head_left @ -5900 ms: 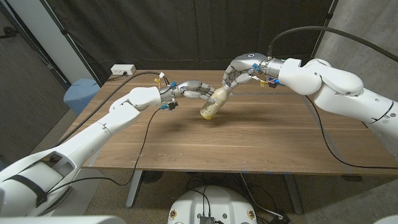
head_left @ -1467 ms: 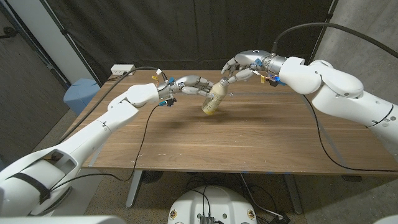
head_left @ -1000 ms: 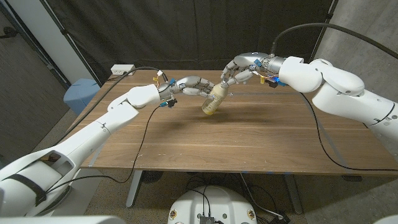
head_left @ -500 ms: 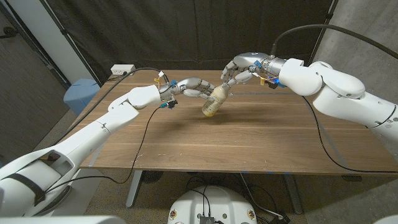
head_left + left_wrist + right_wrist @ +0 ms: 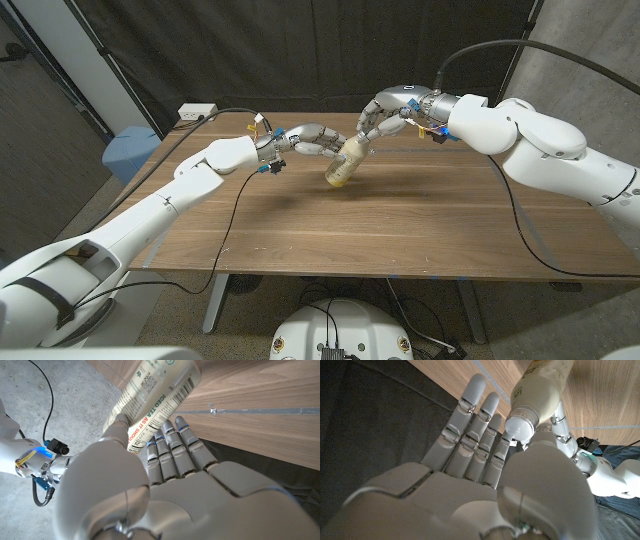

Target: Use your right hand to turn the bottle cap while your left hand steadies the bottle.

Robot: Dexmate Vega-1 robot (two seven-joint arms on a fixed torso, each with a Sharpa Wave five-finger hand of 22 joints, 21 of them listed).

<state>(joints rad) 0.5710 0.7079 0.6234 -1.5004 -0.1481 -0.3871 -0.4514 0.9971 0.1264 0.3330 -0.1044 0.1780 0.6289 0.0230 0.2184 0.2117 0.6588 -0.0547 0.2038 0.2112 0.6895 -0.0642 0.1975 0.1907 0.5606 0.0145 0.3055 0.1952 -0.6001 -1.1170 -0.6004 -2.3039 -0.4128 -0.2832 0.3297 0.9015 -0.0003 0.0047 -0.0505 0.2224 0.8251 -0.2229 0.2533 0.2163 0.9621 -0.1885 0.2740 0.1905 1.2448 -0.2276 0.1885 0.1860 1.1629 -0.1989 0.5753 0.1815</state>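
Tilted bottle [image 5: 343, 164] gripped by left hand [image 5: 308, 140] fingers; right hand [image 5: 385, 113] fingers pinching its cap [image 5: 521, 427]

The bottle [image 5: 159, 401] carries a pale label with green print; in the left wrist view the words "ICED TEA" can be read, beside a barcode and a small square code. Further small print on the label [image 5: 519, 394] is too blurred to read.

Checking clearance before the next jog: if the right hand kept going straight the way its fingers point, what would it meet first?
Likely the left hand gripping the bottle, just beyond the cap at the right hand; depth is uncertain.
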